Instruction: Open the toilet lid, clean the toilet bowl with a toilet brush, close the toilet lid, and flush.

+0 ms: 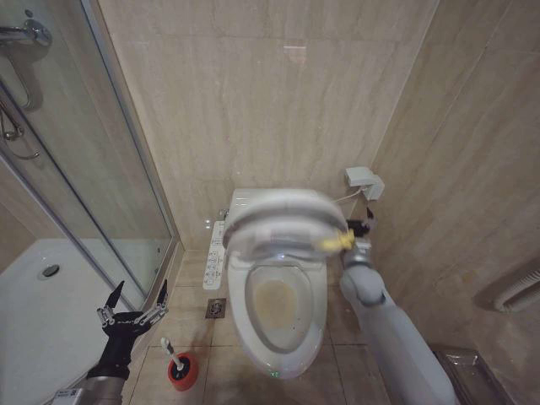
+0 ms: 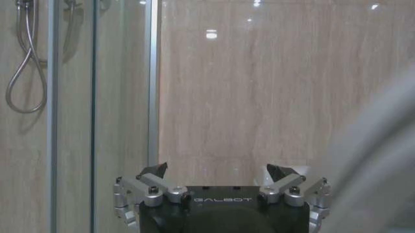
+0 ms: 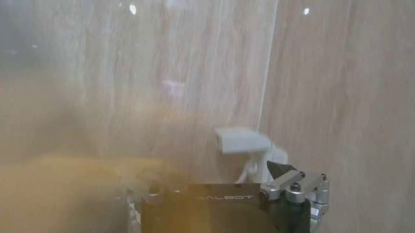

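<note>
The white toilet lid (image 1: 283,221) is half raised over the toilet bowl (image 1: 278,308) and looks smeared. A yellow strap (image 1: 337,241) sits on its right edge. My right gripper (image 1: 364,226) is just beyond that strap, by the right wall. In the right wrist view one finger (image 3: 280,171) stands spread wide, and the lid (image 3: 77,145) blurs over the other side. The toilet brush (image 1: 171,354) stands in its red holder (image 1: 183,373) on the floor, left of the bowl. My left gripper (image 1: 135,295) hangs open and empty above and left of the brush, its fingers (image 2: 155,171) facing the wall.
The glass shower screen (image 1: 110,169) and white shower tray (image 1: 51,295) are close on the left. A control panel (image 1: 217,249) lines the toilet's left side, with a floor drain (image 1: 216,309) below it. A white wall box (image 1: 363,180) and the right wall crowd the right arm.
</note>
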{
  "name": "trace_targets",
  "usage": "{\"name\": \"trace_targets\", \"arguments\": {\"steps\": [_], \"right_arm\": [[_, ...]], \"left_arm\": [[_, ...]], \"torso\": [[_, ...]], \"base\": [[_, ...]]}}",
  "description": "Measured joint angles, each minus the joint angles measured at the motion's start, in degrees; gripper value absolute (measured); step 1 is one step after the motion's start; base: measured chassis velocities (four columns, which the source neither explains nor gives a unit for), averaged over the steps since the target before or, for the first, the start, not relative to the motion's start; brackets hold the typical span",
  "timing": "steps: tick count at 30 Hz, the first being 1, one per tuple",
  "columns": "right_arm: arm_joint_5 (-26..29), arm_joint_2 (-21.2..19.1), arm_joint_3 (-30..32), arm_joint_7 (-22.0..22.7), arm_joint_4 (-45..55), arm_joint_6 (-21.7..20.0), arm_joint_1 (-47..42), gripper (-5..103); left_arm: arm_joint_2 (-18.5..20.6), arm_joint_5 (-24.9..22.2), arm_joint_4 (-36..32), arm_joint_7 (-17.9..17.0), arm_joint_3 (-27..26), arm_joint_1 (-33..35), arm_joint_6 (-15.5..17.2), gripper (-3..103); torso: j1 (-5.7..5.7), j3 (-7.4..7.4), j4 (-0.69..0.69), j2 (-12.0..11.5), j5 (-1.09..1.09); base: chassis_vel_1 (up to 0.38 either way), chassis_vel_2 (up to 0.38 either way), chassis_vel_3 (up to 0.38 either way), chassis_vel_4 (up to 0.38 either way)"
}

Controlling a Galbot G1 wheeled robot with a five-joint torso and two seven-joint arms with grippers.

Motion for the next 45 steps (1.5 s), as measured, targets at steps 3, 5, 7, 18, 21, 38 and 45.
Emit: {"name": "trace_targets", "arguments": {"steps": [3, 5, 7, 18, 21, 38, 45], "right_arm": [[0.08, -0.01, 0.88, -0.80, 3.06, 0.42, -3.71, 100], [0.04, 0.12, 2.00, -0.98, 6.24, 1.14, -7.30, 100], [-0.02, 0.21, 2.50, -1.16, 7.46, 1.35, -8.81, 100], [-0.70, 1.47, 8.08, -3.58, 18.59, 2.96, -24.13, 100], [-0.98, 1.97, 8.74, -2.14, 20.33, 0.97, -25.07, 100], [1.85, 1.11, 15.68, -9.40, 19.29, 0.83, -24.64, 100], [3.21, 1.46, 19.84, -15.91, 20.78, -2.83, -26.66, 100]], "left_arm": [[0.00, 0.00, 0.00, 0.00, 0.00, 0.01, 0.00, 100], [0.00, 0.00, 0.00, 0.00, 0.00, 0.00, 0.00, 100], [0.00, 0.00, 0.00, 0.01, 0.01, 0.01, 0.00, 100], [0.00, 0.00, 0.00, 0.00, 0.00, 0.00, 0.00, 100], [0.00, 0.00, 0.00, 0.00, 0.00, 0.01, 0.00, 100], [0.00, 0.00, 0.00, 0.00, 0.00, 0.00, 0.00, 100], [0.00, 0.00, 0.00, 0.00, 0.00, 0.01, 0.00, 100]], "torso": [[0.00, 0.00, 0.01, 0.00, 0.01], [0.00, -0.01, 0.01, 0.00, -0.01], [0.00, 0.00, 0.03, 0.00, -0.01], [-0.01, 0.00, -0.03, 0.00, -0.01], [0.00, 0.00, -0.02, 0.00, -0.01], [0.01, 0.01, -0.01, -0.01, -0.01], [0.00, 0.01, -0.04, -0.01, -0.01]], "base": [[0.000, 0.000, 0.000, 0.000], [0.000, 0.000, 0.000, 0.000], [0.000, 0.000, 0.000, 0.000], [0.000, 0.000, 0.000, 0.000], [0.000, 0.000, 0.000, 0.000], [0.000, 0.000, 0.000, 0.000], [0.000, 0.000, 0.000, 0.000]]}}
